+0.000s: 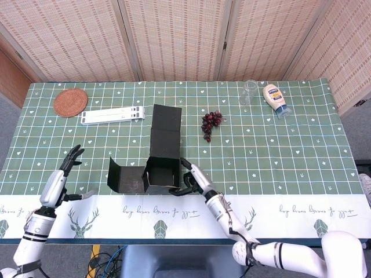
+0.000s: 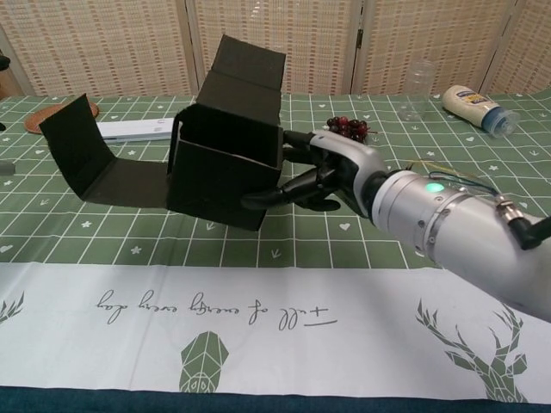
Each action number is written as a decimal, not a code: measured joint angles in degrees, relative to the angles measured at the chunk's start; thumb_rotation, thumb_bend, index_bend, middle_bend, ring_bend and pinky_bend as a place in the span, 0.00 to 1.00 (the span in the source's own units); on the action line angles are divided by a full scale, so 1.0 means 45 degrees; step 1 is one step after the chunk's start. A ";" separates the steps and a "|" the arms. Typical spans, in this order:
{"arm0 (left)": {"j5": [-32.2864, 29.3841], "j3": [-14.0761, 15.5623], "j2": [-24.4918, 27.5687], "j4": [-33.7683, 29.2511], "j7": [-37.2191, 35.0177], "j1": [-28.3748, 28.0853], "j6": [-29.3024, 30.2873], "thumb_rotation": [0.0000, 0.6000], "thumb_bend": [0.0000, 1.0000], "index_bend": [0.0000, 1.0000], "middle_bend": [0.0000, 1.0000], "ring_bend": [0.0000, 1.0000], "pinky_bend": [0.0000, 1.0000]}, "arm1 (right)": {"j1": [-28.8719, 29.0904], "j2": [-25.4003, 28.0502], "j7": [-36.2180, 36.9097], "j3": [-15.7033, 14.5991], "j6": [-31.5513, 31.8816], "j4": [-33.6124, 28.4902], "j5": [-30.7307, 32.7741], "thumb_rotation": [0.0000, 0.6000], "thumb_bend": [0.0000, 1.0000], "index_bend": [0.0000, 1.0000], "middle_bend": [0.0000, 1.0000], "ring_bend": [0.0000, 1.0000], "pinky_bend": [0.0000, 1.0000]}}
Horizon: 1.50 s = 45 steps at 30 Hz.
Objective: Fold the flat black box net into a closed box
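The black box net (image 1: 160, 169) is partly folded into an open-topped cube near the table's front. A long lid flap (image 1: 165, 130) stretches away behind it, and a side flap (image 1: 124, 176) lies out to its left with the end turned up. In the chest view the box (image 2: 225, 168) sits tilted, with the side flap (image 2: 86, 155) sticking out to the left. My right hand (image 1: 193, 180) grips the box's right wall, and its fingers (image 2: 320, 172) wrap that side. My left hand (image 1: 60, 175) hovers well left of the box, fingers spread, holding nothing.
A bunch of dark grapes (image 1: 211, 123) lies just right of the lid flap. Farther back stand a glass (image 1: 249, 91) and a lying mayonnaise bottle (image 1: 275, 99). At the back left are a white flat stand (image 1: 113, 115) and a woven coaster (image 1: 71, 102). A white printed runner (image 2: 275, 327) covers the front edge.
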 measured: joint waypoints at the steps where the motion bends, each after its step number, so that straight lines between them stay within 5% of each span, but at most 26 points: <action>1: -0.0080 -0.0126 -0.0214 0.0248 0.0039 0.0071 0.0166 1.00 0.08 0.02 0.00 0.00 0.23 | -0.0143 0.0141 0.0349 0.0009 0.0012 -0.0159 -0.0179 1.00 0.38 0.27 0.41 0.82 1.00; 7: -0.0102 -0.0465 -0.1315 0.1494 -0.0106 0.0132 0.0437 1.00 0.08 0.00 0.00 0.00 0.23 | -0.0992 0.0788 0.2313 -0.0114 0.0254 -0.0957 -0.1555 1.00 0.38 0.27 0.42 0.82 1.00; 15: 0.0674 -0.0618 -0.2558 0.2325 -0.0565 -0.0289 0.0577 1.00 0.08 0.00 0.00 0.00 0.23 | -0.1253 0.0821 0.2949 -0.0563 0.0357 -0.1062 -0.2177 1.00 0.38 0.27 0.42 0.82 1.00; 38: 0.1680 -0.0570 -0.3147 0.1808 -0.1410 -0.1179 0.0352 1.00 0.08 0.02 0.00 0.00 0.23 | -0.0832 0.0253 0.1575 -0.0785 0.0216 -0.0558 -0.1584 1.00 0.39 0.27 0.42 0.82 1.00; 45: 0.2008 -0.0575 -0.3459 0.2306 -0.0875 -0.1565 0.0258 1.00 0.08 0.09 0.00 0.13 0.34 | -0.0608 0.0188 0.0817 -0.0793 0.0058 -0.0377 -0.1270 1.00 0.39 0.27 0.42 0.82 1.00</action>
